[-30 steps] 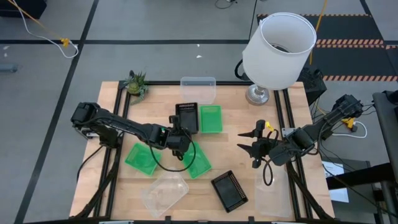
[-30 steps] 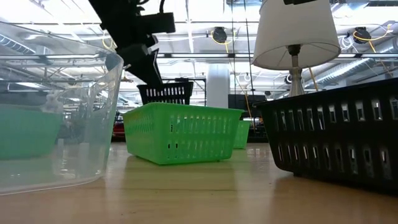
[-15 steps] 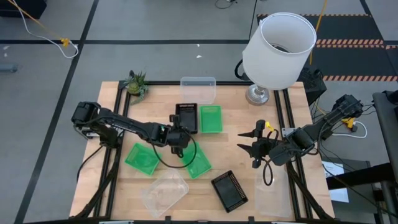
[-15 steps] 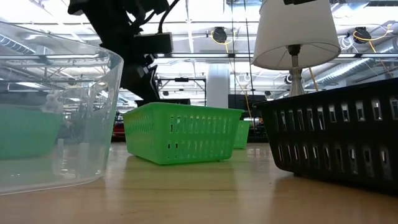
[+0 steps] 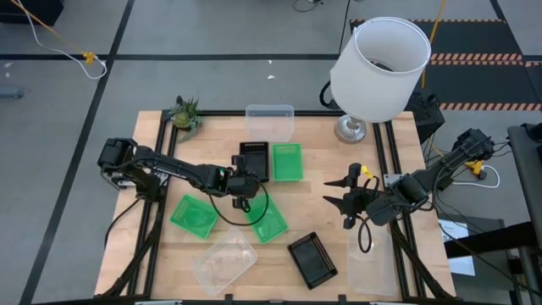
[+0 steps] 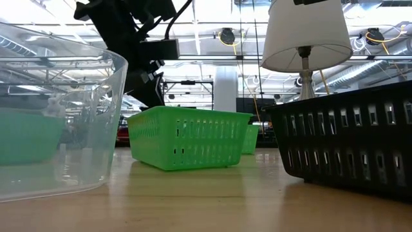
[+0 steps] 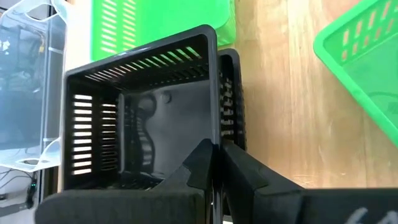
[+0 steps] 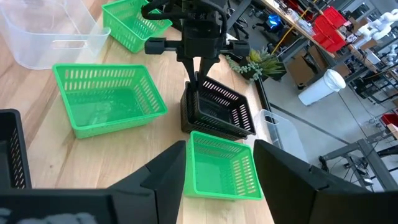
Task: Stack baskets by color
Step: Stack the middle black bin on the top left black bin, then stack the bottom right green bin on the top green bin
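The left gripper (image 5: 246, 180) is positioned over the middle of the table (image 5: 339, 254), its fingers (image 7: 202, 163) pinched nearly closed on the near wall of a black basket (image 5: 254, 160). In the left wrist view this upper black basket (image 7: 140, 112) sits inside a second black basket (image 7: 229, 93), whose rim shows along one side; the two form a nested pair, with the upper one slightly tilted. The right wrist view confirms the pair (image 8: 217, 112) with the left gripper directly above its wall.

A green basket (image 5: 287, 161) stands just beside the black pair, toward the right arm. A second green basket (image 5: 268, 220) lies nearer the front edge, below the left gripper, and a third green basket (image 5: 194, 215) lies toward the left arm's side. The third black basket (image 5: 312, 258) rests alone near the front edge, apart from the pair.

One clear basket (image 5: 269, 121) sits at the far edge of the table. Another clear basket (image 5: 223, 261) lies at the front edge, and a further clear one (image 5: 373, 263) lies at the front right corner.

The right gripper (image 5: 341, 193) hovers at the right side of the table with its fingers (image 8: 277, 168) spread wide and nothing between them.

A white lampshade (image 5: 378, 68) and a small plant figure (image 5: 185, 113) stand at the far edge.
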Action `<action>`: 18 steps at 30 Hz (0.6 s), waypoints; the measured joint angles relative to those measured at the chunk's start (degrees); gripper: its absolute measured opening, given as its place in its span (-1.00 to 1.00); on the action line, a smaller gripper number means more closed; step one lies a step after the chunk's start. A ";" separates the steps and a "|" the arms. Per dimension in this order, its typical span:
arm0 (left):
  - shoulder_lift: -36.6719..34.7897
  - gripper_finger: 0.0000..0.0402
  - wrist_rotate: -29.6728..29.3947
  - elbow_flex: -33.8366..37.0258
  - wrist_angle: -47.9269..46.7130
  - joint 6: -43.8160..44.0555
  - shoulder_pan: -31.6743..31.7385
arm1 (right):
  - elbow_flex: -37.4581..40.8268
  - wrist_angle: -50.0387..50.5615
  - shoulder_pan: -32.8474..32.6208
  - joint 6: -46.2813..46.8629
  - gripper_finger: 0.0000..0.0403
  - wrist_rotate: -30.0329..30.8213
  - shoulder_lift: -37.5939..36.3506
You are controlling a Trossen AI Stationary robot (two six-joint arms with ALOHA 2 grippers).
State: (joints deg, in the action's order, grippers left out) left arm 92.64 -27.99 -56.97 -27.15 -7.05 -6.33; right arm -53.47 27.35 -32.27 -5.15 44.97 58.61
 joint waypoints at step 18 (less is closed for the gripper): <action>0.00 -0.13 -1.01 -0.53 0.32 2.49 -0.41 | -0.07 -10.55 4.04 3.92 -0.09 -13.74 5.14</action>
State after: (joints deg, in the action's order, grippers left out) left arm 92.64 -28.99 -57.50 -26.83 -4.56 -6.74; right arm -53.54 16.80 -28.23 -1.23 31.23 63.75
